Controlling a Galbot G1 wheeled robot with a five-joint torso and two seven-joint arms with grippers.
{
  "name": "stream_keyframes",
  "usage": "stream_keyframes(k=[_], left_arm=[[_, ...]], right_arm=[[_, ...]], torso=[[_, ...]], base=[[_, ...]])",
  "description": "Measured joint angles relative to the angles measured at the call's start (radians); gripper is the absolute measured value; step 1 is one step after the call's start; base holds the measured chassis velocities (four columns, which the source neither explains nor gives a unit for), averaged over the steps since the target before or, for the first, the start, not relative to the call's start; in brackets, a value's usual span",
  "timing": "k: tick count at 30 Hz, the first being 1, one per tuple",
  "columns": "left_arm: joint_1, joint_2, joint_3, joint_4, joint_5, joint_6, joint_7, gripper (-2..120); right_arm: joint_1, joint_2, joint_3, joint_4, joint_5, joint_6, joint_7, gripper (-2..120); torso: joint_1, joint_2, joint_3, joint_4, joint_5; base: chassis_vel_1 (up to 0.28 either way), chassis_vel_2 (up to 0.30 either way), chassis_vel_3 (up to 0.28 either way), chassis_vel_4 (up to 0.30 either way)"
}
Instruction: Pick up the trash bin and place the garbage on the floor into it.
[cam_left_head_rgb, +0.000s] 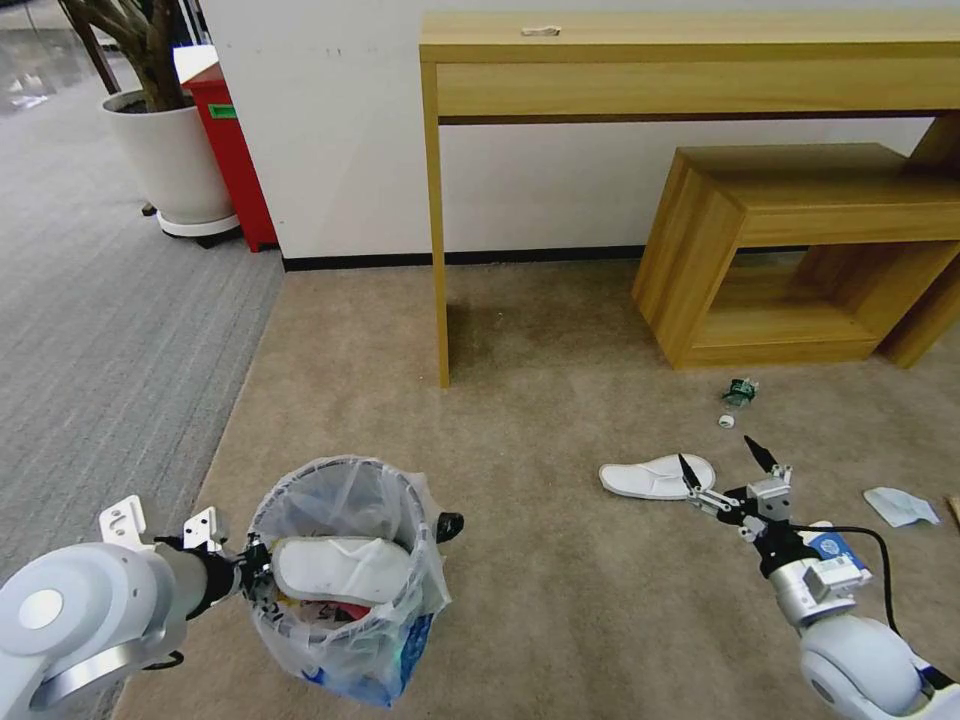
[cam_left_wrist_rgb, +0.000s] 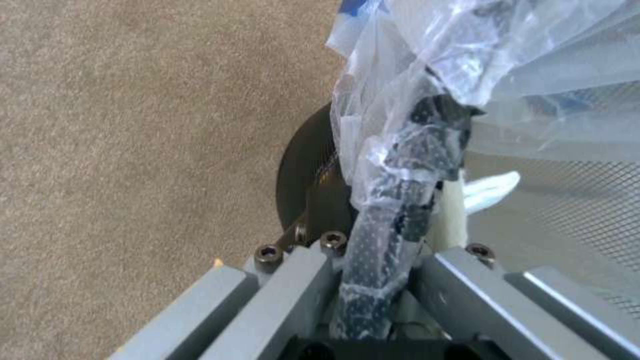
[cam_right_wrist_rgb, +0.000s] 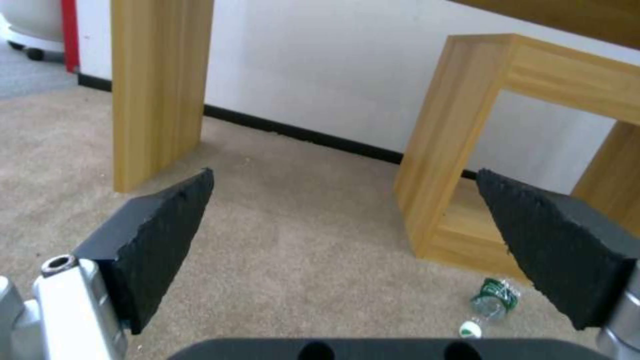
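The trash bin (cam_left_head_rgb: 345, 600), a dark wire bin lined with a crinkly clear bag, hangs low at the front left. My left gripper (cam_left_head_rgb: 250, 577) is shut on its near rim; the left wrist view shows the left gripper (cam_left_wrist_rgb: 427, 165) clamping the bag and the mesh wall of the trash bin (cam_left_wrist_rgb: 573, 200). One white slipper (cam_left_head_rgb: 340, 568) lies across the top of the bin's contents. Another white slipper (cam_left_head_rgb: 650, 478) lies on the beige floor (cam_left_head_rgb: 540, 420), just left of my open, empty right gripper (cam_left_head_rgb: 720, 455) (cam_right_wrist_rgb: 347, 215). Beyond it lie a crushed bottle (cam_left_head_rgb: 740, 392) (cam_right_wrist_rgb: 495, 297) and its cap (cam_left_head_rgb: 727, 421) (cam_right_wrist_rgb: 470, 329). A tissue (cam_left_head_rgb: 900, 506) lies to the right.
A tall wooden table (cam_left_head_rgb: 690, 60) stands against the wall, its leg (cam_left_head_rgb: 438, 250) (cam_right_wrist_rgb: 157, 85) near the middle. A low open wooden shelf (cam_left_head_rgb: 800, 250) (cam_right_wrist_rgb: 467, 150) sits at the right. A plant pot (cam_left_head_rgb: 175, 160), red box (cam_left_head_rgb: 232, 150) and grey ribbed carpet (cam_left_head_rgb: 110, 330) lie left.
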Motion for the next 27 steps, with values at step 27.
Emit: stream_keyframes(k=[27], left_arm=[[0.002, -0.001, -0.002, 0.010, 0.021, -0.001, 0.010, 0]], right_arm=[[-0.027, 0.051, 0.040, -0.034, -0.047, 0.051, 0.003, 100]], torso=[[0.000, 0.000, 0.000, 0.0000, 0.0001]], base=[[0.000, 0.000, 0.000, 0.000]])
